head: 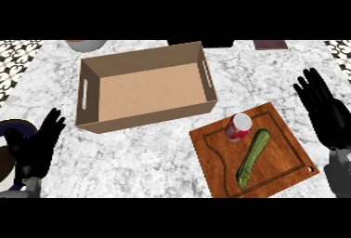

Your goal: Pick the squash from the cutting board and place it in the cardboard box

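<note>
Both hands are being held open, fingers straight: left hand (pixel 37 144), right hand (pixel 322 109). Left of the right hand, the squash (pixel 252 157) is being carried by the cutting board (pixel 212 153), beside a can (pixel 239 126); the cardboard box (pixel 93 122) is lying further left.

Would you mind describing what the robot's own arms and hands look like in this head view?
Each robot hand is black, with slender segmented fingers and a thumb: the left robot hand and the right robot hand. Both sit on grey forearms, partly visible at the wrists. No cables or markings show.
</note>
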